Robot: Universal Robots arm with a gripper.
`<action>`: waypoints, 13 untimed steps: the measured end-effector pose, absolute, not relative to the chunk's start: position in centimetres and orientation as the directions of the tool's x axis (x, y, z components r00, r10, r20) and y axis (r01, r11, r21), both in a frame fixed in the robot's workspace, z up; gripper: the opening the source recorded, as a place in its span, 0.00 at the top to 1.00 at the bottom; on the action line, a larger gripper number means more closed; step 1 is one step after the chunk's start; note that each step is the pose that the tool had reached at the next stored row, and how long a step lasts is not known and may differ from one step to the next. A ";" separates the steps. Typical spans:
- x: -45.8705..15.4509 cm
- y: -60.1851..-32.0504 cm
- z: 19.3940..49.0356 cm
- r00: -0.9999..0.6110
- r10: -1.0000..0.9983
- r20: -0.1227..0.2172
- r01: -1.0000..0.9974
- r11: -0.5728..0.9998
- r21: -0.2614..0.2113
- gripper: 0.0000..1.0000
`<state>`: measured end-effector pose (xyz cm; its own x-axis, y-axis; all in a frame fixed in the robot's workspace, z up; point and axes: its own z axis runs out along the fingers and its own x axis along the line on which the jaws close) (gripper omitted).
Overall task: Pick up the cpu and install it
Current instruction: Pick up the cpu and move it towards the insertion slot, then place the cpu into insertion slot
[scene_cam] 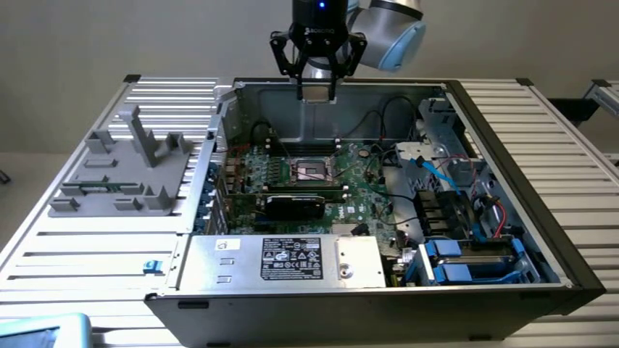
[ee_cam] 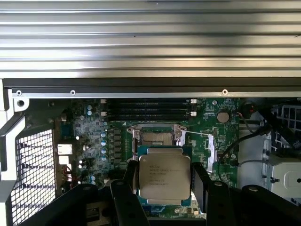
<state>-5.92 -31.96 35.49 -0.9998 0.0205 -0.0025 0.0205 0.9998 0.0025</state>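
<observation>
Your jaws are clamped on the cpu [ee_cam: 164,176], holding it high over the open computer case [scene_cam: 290,315] on the bench [scene_cam: 97,254]. Inside the case lies a green board [scene_cam: 363,206] with a silver-framed socket [scene_cam: 312,170].

My black and grey arm [scene_cam: 395,32]
My gripper [scene_cam: 317,93] is black, with thin black fingers [ee_cam: 126,197] and tiny white letters. A blue light [scene_cam: 320,6] glows above it. The arm is round and silver-grey.
</observation>
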 end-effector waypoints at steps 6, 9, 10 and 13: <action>-5.9 -32.0 35.5 -1.000 0.021 -0.003 0.021 1.000 0.002 0.44; -5.9 -32.0 35.5 -1.000 0.021 -0.002 0.021 1.000 0.002 0.44; -5.9 -32.0 35.5 -1.000 0.025 -0.003 0.025 1.000 0.002 0.44; -5.9 -32.0 35.5 -0.998 0.058 -0.003 0.058 0.998 0.002 0.44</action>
<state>-5.92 -31.97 35.47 -0.9983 0.0579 -0.0025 0.0579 0.9983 0.0021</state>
